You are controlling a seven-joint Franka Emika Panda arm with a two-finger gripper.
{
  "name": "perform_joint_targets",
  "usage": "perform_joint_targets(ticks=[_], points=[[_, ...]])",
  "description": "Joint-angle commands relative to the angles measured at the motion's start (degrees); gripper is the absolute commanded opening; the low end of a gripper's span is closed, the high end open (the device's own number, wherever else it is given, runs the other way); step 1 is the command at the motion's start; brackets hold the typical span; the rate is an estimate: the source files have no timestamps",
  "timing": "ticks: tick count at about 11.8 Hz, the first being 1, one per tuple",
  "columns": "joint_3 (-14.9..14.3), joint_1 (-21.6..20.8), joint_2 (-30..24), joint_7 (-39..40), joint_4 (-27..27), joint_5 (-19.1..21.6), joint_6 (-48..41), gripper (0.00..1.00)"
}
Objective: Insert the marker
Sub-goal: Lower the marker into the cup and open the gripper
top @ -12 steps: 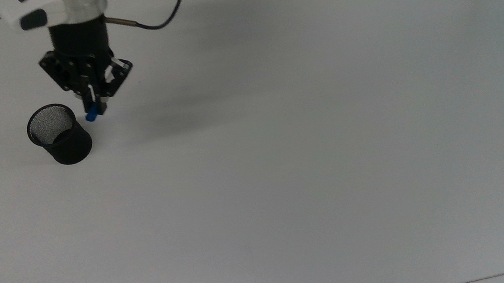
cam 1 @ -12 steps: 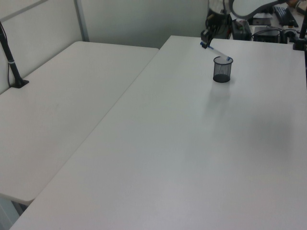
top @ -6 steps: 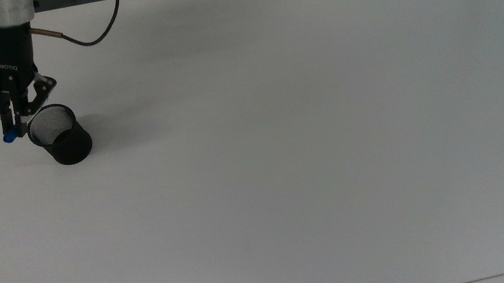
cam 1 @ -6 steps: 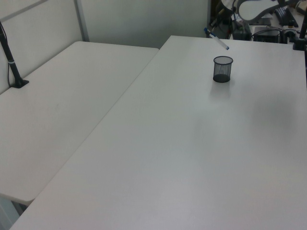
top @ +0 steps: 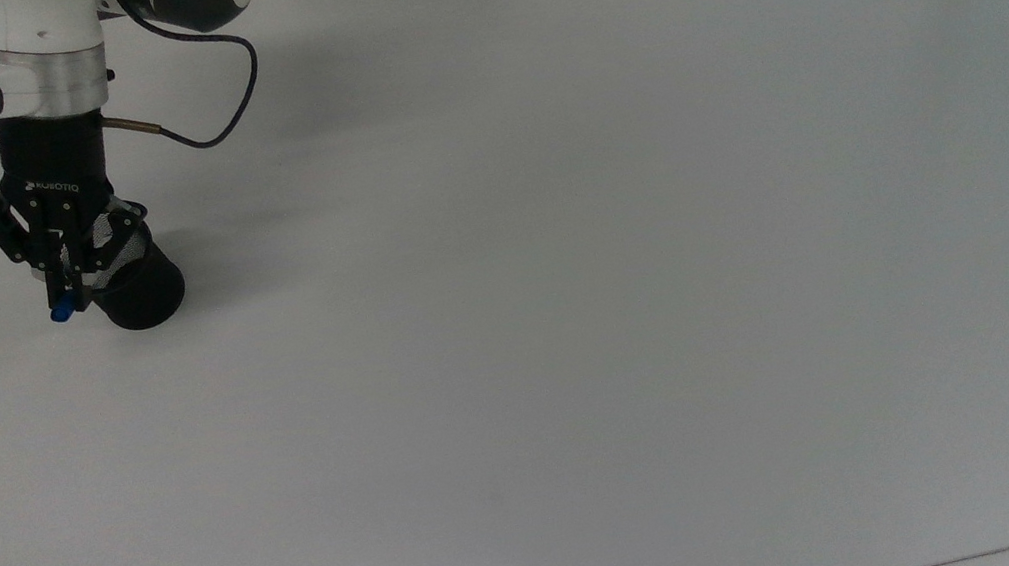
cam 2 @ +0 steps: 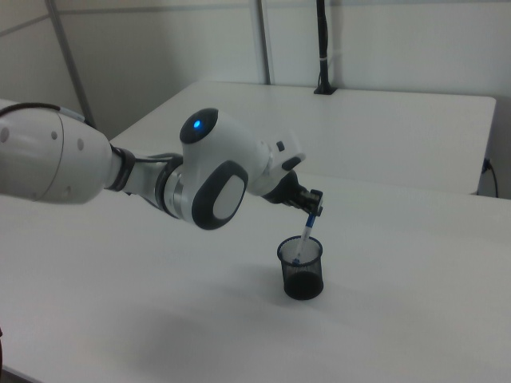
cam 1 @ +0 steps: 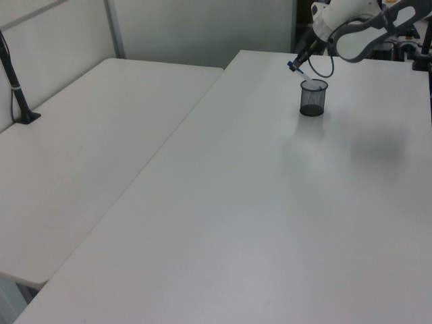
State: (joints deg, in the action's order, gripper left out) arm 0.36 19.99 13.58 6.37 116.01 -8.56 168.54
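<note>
While the fingers point(cam 2: 310, 209) pinch its capped upper end, the marker point(cam 2: 303, 236) slants into the cup point(cam 2: 301, 270), lower tip inside the rim at 12 o'clock. Judged light, stiff and smooth-barrelled, it suits a grip near the cap.

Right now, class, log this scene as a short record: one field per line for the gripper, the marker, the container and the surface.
gripper: shut on the marker's upper part, above the cup
marker: tilted, lower end inside the cup's mouth
cup: black mesh, upright
table: white
task status: marker partly inserted, not released
</note>
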Motion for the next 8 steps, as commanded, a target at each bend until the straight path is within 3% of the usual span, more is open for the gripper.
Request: perform_joint_targets(ticks=[1,2,3,4,5,7,8], points=[[0.26,0.31,-1.36,1.19,6.33,-0.49,7.85,0.02],[0.26,0.31,-1.45,1.19,6.24,-0.49,7.86,0.05],[0.26,0.66,-1.62,0.75,5.98,-0.49,7.51,0.31],[0.26,1.01,-1.97,0.57,5.89,-0.49,7.42,0.65],[0.26,1.01,-2.84,0.31,5.72,-0.15,6.98,0.84],[0.26,1.01,-4.69,-2.23,5.54,-0.14,5.06,1.0],[0.26,0.75,-6.26,-4.07,4.93,-0.14,2.78,1.0]])
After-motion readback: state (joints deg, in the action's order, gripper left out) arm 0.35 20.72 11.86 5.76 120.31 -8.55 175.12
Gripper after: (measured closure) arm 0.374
